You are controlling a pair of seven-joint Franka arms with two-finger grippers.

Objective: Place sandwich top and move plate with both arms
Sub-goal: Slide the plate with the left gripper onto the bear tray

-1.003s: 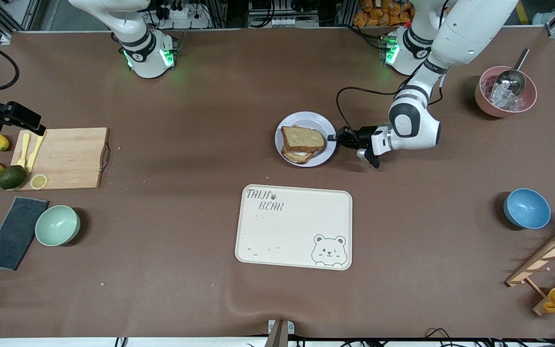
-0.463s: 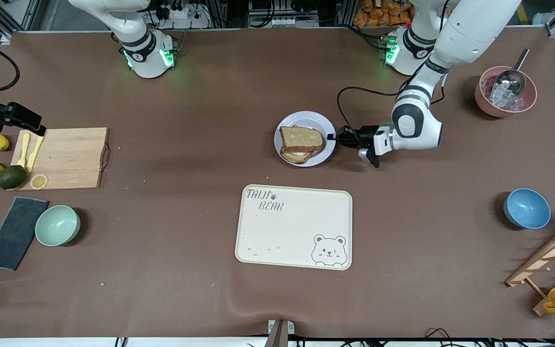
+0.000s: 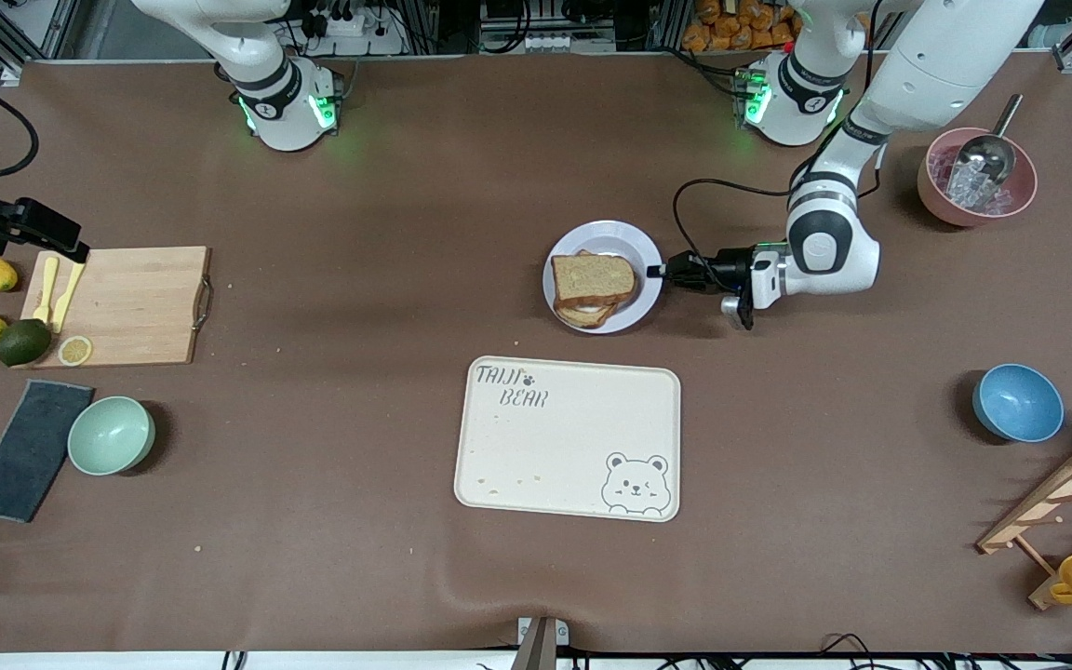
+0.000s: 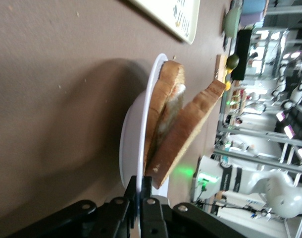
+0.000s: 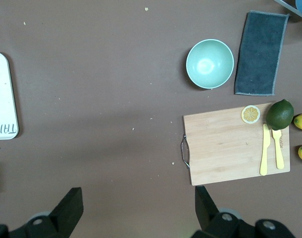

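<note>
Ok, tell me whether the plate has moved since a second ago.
Yes. The plate, pinched at its rim by the left gripper, has slid toward the left arm's end, judged against the tray.

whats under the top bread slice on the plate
Under the top bread slice lies another slice on the plate, something white between them; the filling is otherwise covered.

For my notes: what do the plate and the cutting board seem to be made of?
The plate: probably glazed ceramic or melamine; pale, smooth, thin raised rim. I cannot tell which. The cutting board: light unpainted wood, matte, with visible grain and a metal handle.
</note>
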